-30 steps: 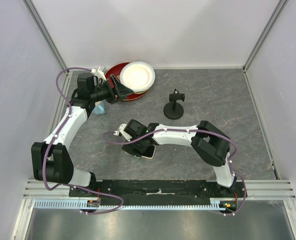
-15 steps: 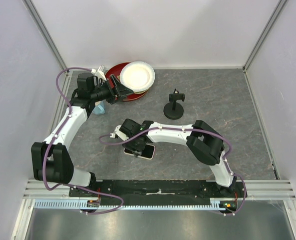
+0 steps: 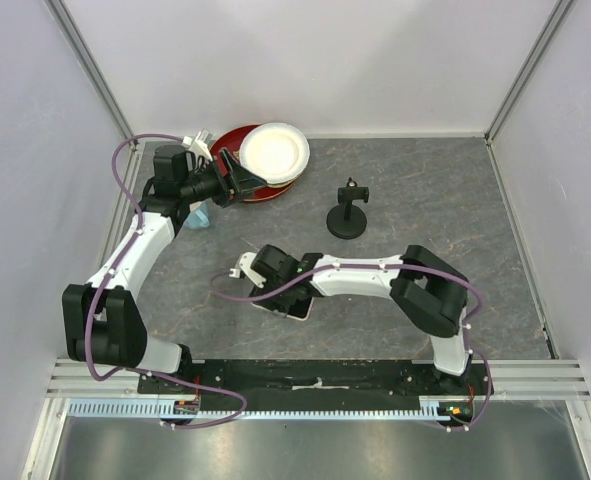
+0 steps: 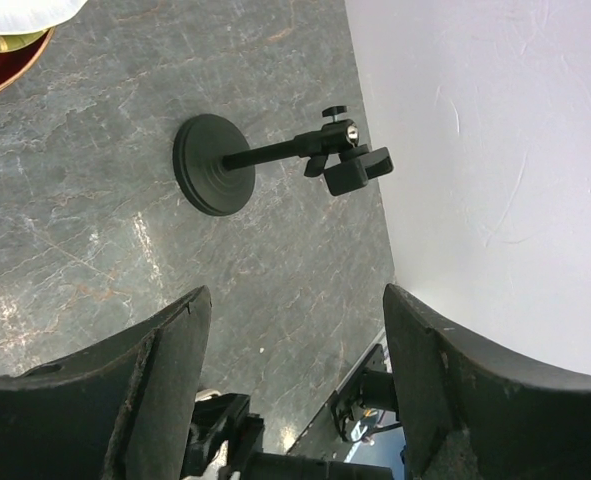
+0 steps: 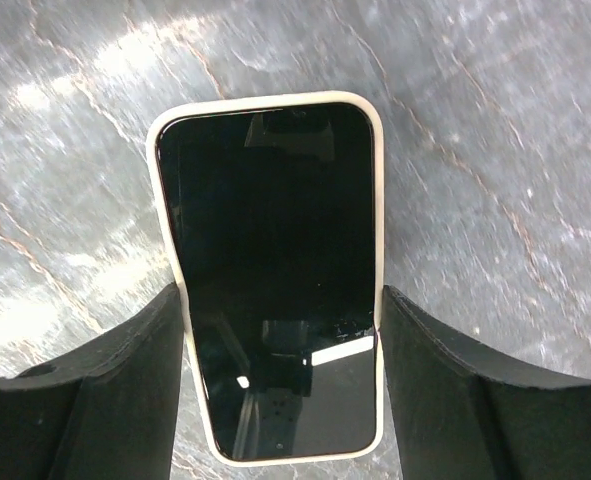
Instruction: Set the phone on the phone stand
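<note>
Right wrist view: the phone [image 5: 275, 280] is seen lying flat on the grey surface [image 5: 495, 150], screen up, between the fingers [image 5: 125, 380] of the right gripper [image 5: 282, 295]. Its long axis runs straight out from the wrist, parallel to the fingers, so that its two long edges are met, one by each finger. The fingers are drawn in to the phone's width and appear to touch both rims near their tips; how firmly it is pinched cannot be told. A glossy black screen with faint reflections is shown, framed by a pale cream case rim with rounded corners.

From the top external view, the phone stand [image 3: 347, 215] is found upright, well apart from the phone, farther from the bases and to the right. The right arm is plainly the nearer to the phone. The left gripper [image 3: 237, 180] is held by the stacked plates [image 3: 273, 152], spread wide with nothing in it.
</note>
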Available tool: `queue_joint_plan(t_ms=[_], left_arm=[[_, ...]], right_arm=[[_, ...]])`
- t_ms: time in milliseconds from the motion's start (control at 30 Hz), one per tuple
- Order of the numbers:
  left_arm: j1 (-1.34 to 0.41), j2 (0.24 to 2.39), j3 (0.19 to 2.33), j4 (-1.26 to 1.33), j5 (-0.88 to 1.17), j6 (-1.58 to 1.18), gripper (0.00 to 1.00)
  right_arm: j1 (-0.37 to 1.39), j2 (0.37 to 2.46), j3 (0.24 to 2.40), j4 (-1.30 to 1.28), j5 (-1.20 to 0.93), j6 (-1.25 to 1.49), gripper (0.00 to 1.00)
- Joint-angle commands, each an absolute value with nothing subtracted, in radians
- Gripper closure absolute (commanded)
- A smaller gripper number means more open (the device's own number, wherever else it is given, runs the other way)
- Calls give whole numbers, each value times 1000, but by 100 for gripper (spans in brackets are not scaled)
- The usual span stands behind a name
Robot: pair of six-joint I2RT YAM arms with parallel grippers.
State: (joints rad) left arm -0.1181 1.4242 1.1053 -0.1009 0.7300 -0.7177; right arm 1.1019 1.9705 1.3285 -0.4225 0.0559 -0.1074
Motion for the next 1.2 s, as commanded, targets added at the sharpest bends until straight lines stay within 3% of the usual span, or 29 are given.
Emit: queue_joint_plan(t_ms=[0, 300, 533, 667, 767, 1167], left_arm=[[-129, 1428, 1095, -34, 805, -765, 24], [-250, 1520, 1144, -29, 942, -772, 23], [-386, 1535, 1224, -176, 862, -628, 22], [-454, 1580, 1298, -328, 839, -506, 22], [-475, 1592, 1301, -313, 905, -503, 24], [-543, 1608, 1328, -387, 827, -431, 27]], right_arm=[[1097, 1823, 1148, -359, 253, -81, 100], [1057, 1415, 827, -66, 503, 26, 100], [1022, 1126, 678, 55, 459, -24, 100], [1022, 1040, 635, 107, 396, -106, 100], [1022, 1011, 634, 106, 391, -136, 100], [1022, 897, 591, 152, 364, -175, 100]])
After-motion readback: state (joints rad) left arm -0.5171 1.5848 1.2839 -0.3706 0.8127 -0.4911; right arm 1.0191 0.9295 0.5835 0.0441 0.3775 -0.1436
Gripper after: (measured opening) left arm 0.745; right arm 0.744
